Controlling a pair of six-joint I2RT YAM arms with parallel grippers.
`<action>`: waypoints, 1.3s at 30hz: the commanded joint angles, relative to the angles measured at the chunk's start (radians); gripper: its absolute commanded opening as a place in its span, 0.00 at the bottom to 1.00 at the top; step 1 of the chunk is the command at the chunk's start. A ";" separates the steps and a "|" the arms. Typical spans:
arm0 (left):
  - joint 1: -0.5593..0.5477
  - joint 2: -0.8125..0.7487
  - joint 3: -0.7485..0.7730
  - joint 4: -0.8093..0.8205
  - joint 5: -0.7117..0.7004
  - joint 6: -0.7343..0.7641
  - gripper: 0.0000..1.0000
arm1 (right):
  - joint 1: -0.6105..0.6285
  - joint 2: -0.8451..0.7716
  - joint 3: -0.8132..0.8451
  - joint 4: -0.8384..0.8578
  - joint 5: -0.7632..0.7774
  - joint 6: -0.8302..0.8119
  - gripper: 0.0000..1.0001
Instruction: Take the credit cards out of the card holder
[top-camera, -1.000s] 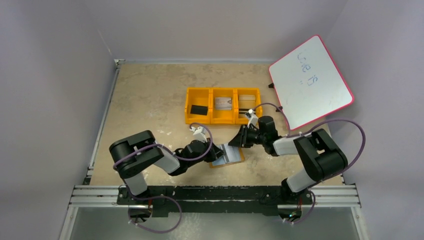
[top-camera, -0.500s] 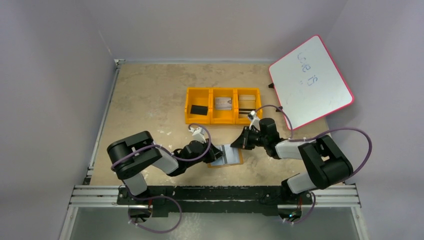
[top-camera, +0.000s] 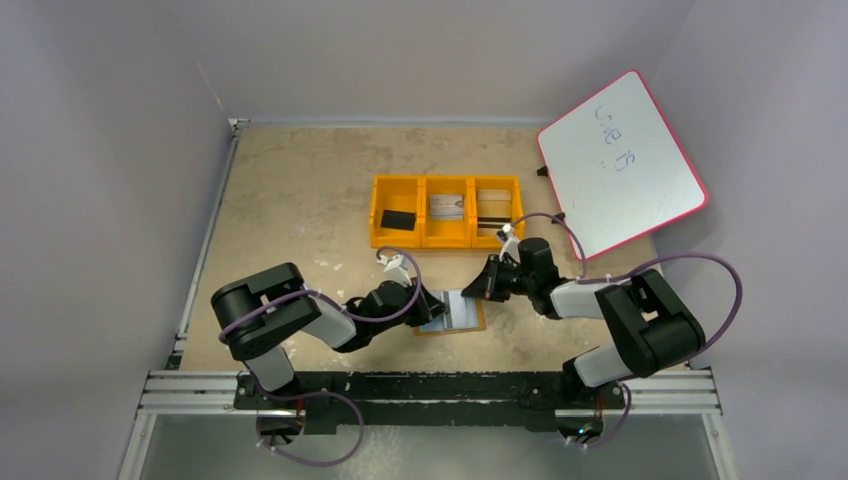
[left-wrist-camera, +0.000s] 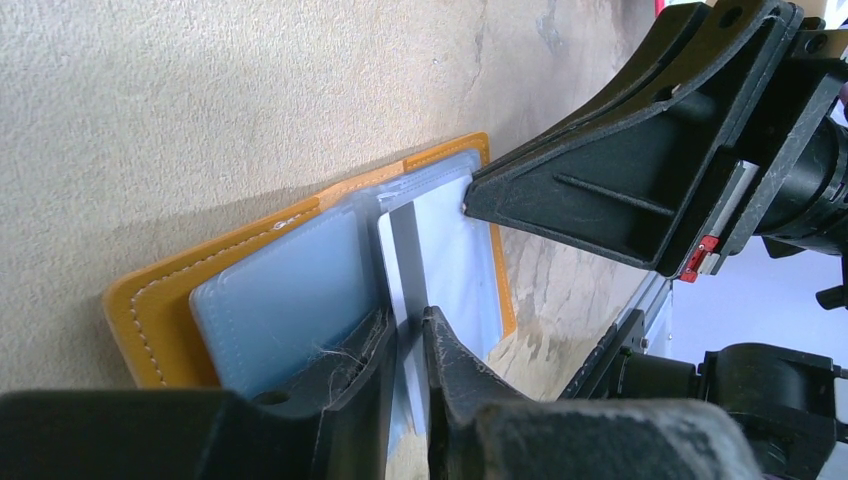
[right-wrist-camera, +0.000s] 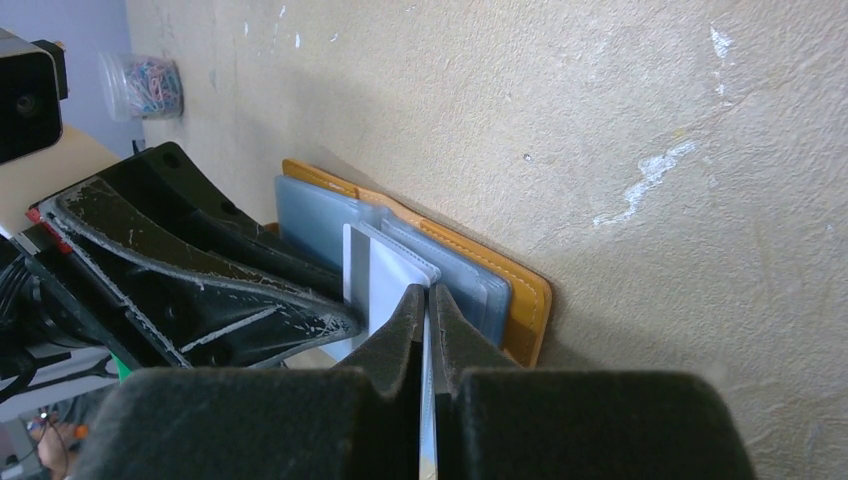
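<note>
Right end effector (right-wrist-camera: 425, 320) is clamped tight on the edge of a pale credit card (right-wrist-camera: 385, 275), which stands half out of its blue-grey pocket. Left end effector (left-wrist-camera: 408, 345) sits opposite, fingers a narrow slit astride the same card; gripping or loose, I cannot tell. The tan card holder (right-wrist-camera: 520, 290) lies open on the worktop (right-wrist-camera: 600, 100) between both arms. So we're mid-extraction, by my reading: next both grippers open. Count: one holder, one card showing in it, one orange tray (top-camera: 447, 243) of three compartments, one black block (top-camera: 398, 219) in it.
</note>
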 joint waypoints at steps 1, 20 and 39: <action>0.006 -0.019 0.010 0.016 0.000 0.008 0.15 | 0.002 0.004 -0.011 0.010 0.021 0.008 0.00; 0.006 -0.072 -0.001 -0.106 -0.075 0.014 0.00 | 0.002 -0.096 0.025 -0.147 0.136 -0.037 0.00; 0.006 -0.031 0.038 -0.126 -0.030 0.028 0.16 | 0.003 -0.024 0.046 -0.118 -0.017 -0.116 0.30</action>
